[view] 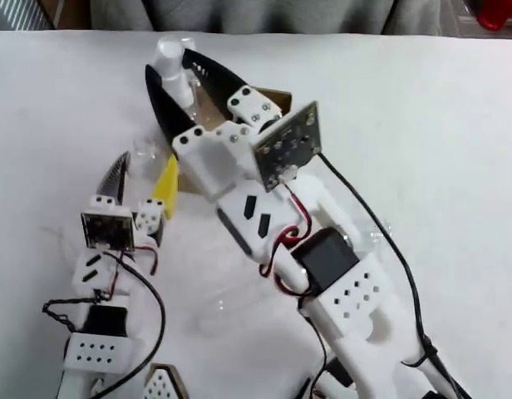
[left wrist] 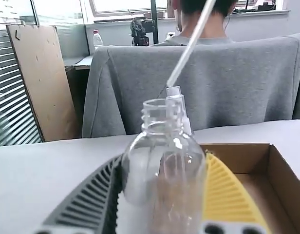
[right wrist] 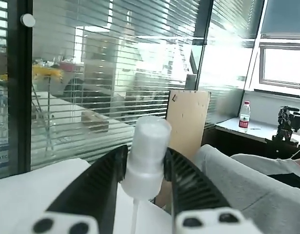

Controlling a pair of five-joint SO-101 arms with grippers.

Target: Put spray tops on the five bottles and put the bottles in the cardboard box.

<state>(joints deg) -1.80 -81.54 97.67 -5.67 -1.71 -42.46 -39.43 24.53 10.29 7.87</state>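
My left gripper (view: pixel 144 166) is shut on a clear, open-necked bottle (left wrist: pixel 162 180), which stands upright between its grey and yellow fingers. My right gripper (view: pixel 173 79) is shut on a white spray top (right wrist: pixel 146 151), pinched between its black fingers above the far end of the cardboard box (view: pixel 277 100). The top's thin dip tube (left wrist: pixel 191 46) slants down to just behind the bottle's neck. I cannot tell whether its tip touches the rim. The bottle (view: pixel 142 151) is at the box's left side, and the open box (left wrist: pixel 281 168) is right beside it.
The right arm's body (view: pixel 322 258) lies across the middle of the white table and covers most of the box. A faint clear bottle (view: pixel 379 235) lies beside that arm. A person in a grey top sits beyond the table's far edge.
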